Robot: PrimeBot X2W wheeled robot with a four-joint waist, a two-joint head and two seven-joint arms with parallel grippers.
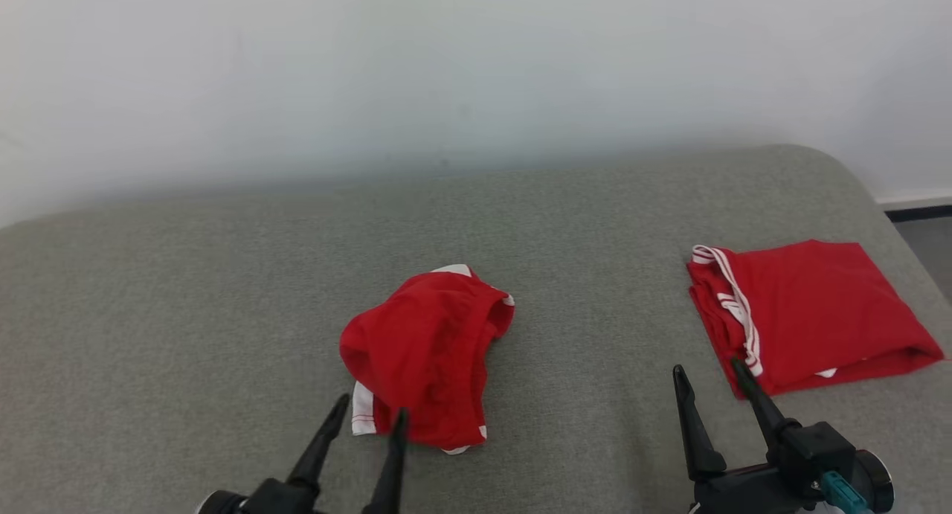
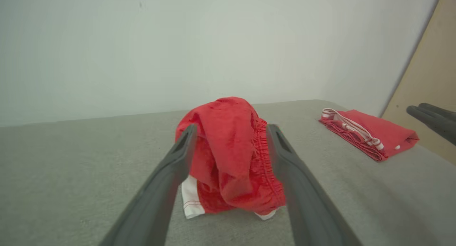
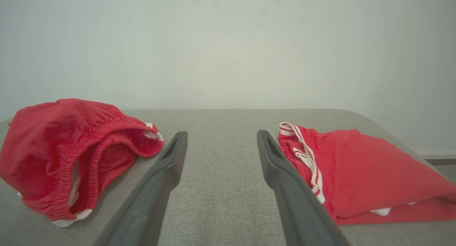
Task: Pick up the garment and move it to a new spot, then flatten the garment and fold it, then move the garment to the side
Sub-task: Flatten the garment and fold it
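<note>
Grey fabric surface (image 1: 186, 313) running along white wall (image 1: 446, 68). Crumpled red shorts (image 1: 424, 354) lying mid-surface, toward front edge; folded red garment (image 1: 811, 313) sitting near right edge. Left tool (image 1: 372, 406) hovering spread at shorts; right tool (image 1: 706, 365) spread, empty. Shorts looking light, limp; elastic waistband (image 2: 264, 153) likely offering firmest hold.

The head camera is looking forward and down from above the crumpled garment (image 1: 428, 358), taking in the grey surface (image 1: 186, 313) around it and the wall (image 1: 446, 68) behind it. The left wrist camera is sitting low and near the crumpled garment, facing it straight along the left gripper (image 2: 231, 127). The right wrist camera is sitting equally low, right of the crumpled garment, facing the wall along the right gripper (image 3: 221, 133), with the folded garment (image 3: 367, 174) lying farther right. All three views are sharing both garments and the surface between them.
</note>
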